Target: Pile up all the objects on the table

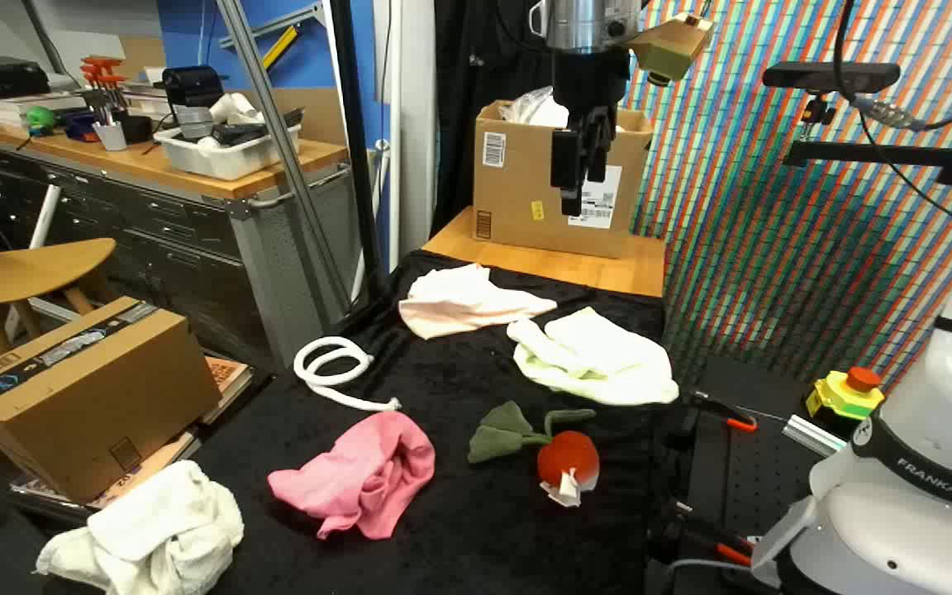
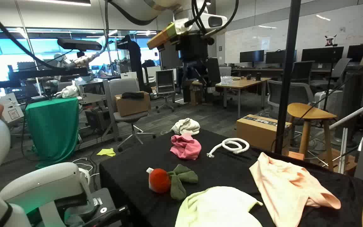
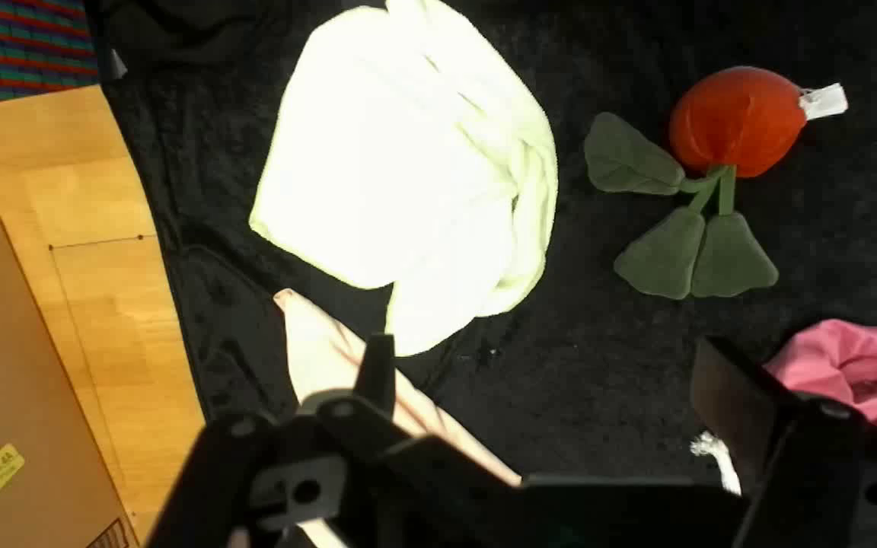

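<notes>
My gripper is open and empty, high above the black-covered table, and shows in the other views too. Below it lie a peach cloth and a crumpled pale green cloth, close together. A red plush radish with green leaves lies apart. A pink cloth, a coiled white rope and a white cloth lie separately. A finger partly hides the rope in the wrist view.
A cardboard box stands on the bare wooden end of the table. A second cardboard box stands beside the table. A metal post rises along that side. An emergency stop sits near the arm's base.
</notes>
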Robot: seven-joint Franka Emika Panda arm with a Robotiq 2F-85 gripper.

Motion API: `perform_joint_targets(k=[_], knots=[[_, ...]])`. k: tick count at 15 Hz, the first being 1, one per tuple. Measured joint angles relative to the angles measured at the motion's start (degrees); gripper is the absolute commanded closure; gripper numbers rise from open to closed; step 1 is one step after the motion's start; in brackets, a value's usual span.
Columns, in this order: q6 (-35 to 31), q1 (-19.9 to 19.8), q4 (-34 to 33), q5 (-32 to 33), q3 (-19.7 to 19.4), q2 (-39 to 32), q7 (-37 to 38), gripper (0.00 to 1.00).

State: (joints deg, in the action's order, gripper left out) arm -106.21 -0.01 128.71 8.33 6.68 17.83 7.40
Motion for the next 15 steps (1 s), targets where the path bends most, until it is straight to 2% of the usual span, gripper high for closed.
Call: perform_joint_targets(k=[10, 15], knots=[[0.0, 0.8, -0.7, 0.9, 0.1, -0.7, -0.1, 0.0], [-0.4, 3.2, -4.7, 5.1, 2.0, -5.7, -0.3, 0.0]])
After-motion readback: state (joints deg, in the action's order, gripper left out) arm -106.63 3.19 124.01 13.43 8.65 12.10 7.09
